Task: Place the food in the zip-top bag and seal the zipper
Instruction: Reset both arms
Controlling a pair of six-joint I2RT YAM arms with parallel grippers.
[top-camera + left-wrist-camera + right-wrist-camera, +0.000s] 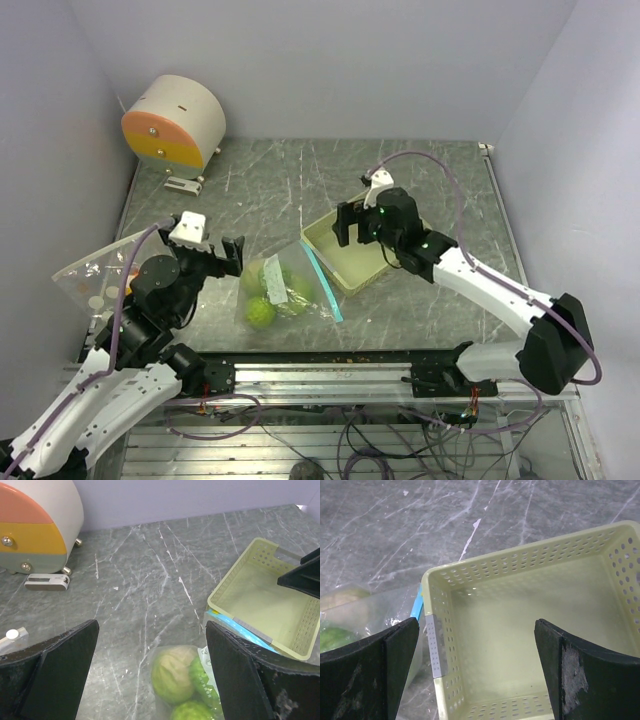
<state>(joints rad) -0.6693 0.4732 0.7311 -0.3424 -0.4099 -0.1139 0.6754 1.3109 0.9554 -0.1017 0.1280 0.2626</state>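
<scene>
The clear zip-top bag [283, 288] lies flat on the table with three round green food pieces [262, 311] inside; its blue zipper strip [323, 285] lies against the basket. An orange piece shows in a second clear bag at the left edge; maroon pieces are out of view. My left gripper [226, 256] is open and empty, just left of the bag; its wrist view shows the green food [174, 676] below and between the fingers. My right gripper [356, 221] is open and empty above the pale yellow-green basket [345, 268], whose inside [530, 630] holds nothing. The bag [375, 612] shows left of the basket.
A round white-and-orange device [176, 121] stands at the back left with a small white clip [185, 183] before it. A second clear bag [93, 276] lies at the left edge under my left arm. A metal rail [330, 370] runs along the near edge.
</scene>
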